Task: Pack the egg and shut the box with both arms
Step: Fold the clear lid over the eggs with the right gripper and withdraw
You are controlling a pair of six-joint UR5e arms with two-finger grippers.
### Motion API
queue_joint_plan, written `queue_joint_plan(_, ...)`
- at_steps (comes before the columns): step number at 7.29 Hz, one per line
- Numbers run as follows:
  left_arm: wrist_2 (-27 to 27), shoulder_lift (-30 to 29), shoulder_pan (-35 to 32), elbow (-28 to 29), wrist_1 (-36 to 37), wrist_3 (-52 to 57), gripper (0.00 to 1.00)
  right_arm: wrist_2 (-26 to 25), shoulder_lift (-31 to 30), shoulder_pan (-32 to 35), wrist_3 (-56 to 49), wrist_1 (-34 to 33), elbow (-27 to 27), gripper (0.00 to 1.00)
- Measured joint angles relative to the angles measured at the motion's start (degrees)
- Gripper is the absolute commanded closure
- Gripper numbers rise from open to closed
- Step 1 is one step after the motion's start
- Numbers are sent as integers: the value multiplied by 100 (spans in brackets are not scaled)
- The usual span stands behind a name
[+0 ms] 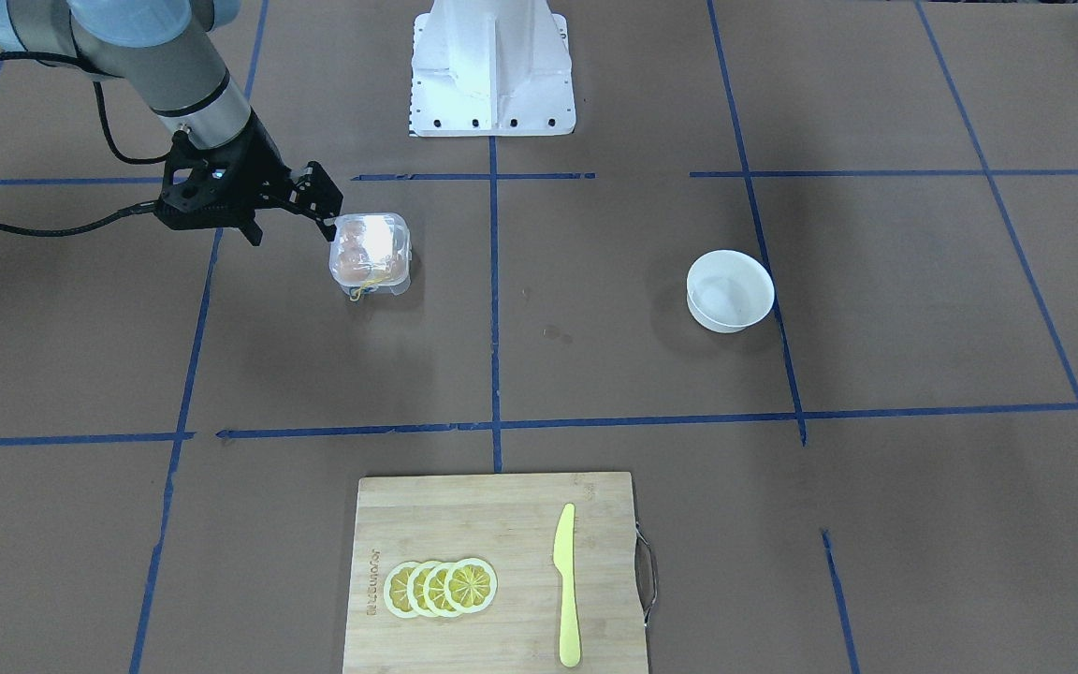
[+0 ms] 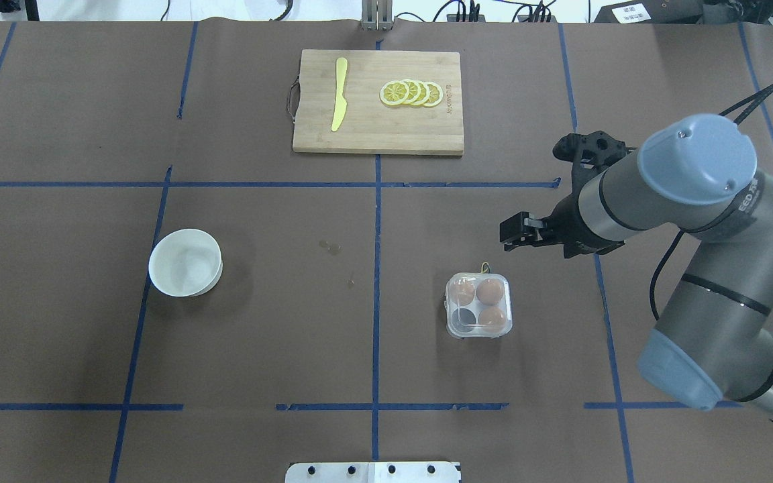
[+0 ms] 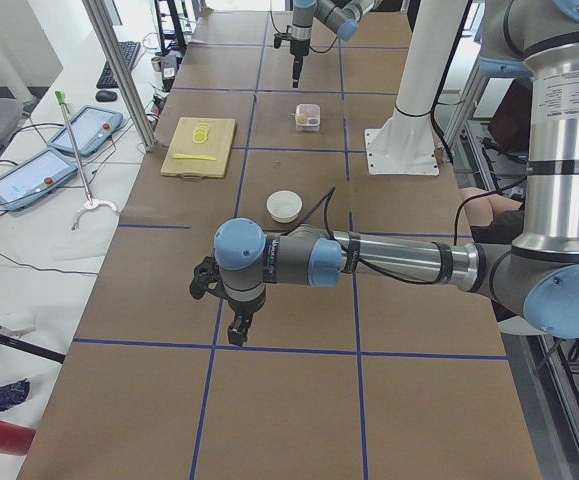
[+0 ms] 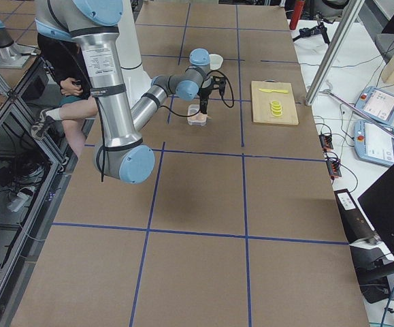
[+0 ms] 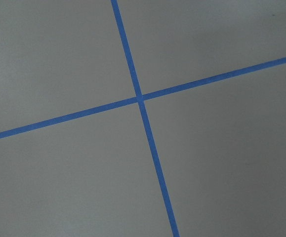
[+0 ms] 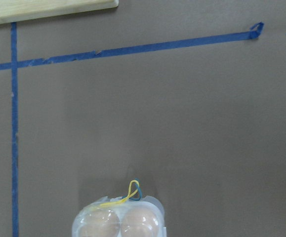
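**A:** How far along is the egg packing?

**B:** Nearest in the overhead view, lower right of centre, the box [image 2: 479, 305] holds three brown eggs [image 2: 490, 292]. Its lower-left cell [image 2: 466, 320] is bare. The lid [image 1: 371, 234] looks to be down, though through clear plastic I can't swear it's latched.

**A:** And the claws?

**B:** The right gripper [image 2: 512, 233] hangs just beyond the box, up and to the right, not touching it and with nothing visible between its fingers. They are wide apart. The left gripper [image 3: 237, 330] shows only in the left side view, over bare table, and is wide open too.

**A:** Any eggs left to load?

**B:** None that I can see. The white bowl [image 2: 185, 262] at mid left is empty. Farthest, at top centre, the cutting board [image 2: 373, 131] carries lemon slices [image 2: 411, 93] and a yellow knife [image 2: 339, 102]. I'd judge the packing finished, with at most the closure to confirm.
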Motion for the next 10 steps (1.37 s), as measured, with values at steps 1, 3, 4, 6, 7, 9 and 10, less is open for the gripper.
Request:
queue_joint_plan(1, 6, 0, 0, 3, -1, 11, 0, 263, -20, 364, -574, -286, 26, 0)
queue_joint_plan(3, 17, 1, 1, 8, -1, 27, 0, 758, -256, 1224, -2082, -874, 53, 0)
queue_joint_plan(4, 21, 5, 1, 17, -3, 33, 0, 843, -592, 1633, -3003, -1024, 71, 0)
queue_joint_plan(6, 24, 11, 1, 27, -9, 37, 0, 922, -1483, 2645, -5104, -1115, -22, 0)
queue_joint_plan(7, 25, 18, 1, 26, -10, 40, 0, 939, -1897, 3099, -5974, -1117, -161, 0)
queue_joint_plan(9, 25, 24, 1, 24, -10, 46, 0, 986, -2597, 3727, -6683, -1086, -418, 0)
queue_joint_plan(10, 25, 25, 1, 25, -12, 45, 0, 1042, -2818, 3979, -6761, -1029, -590, 0)
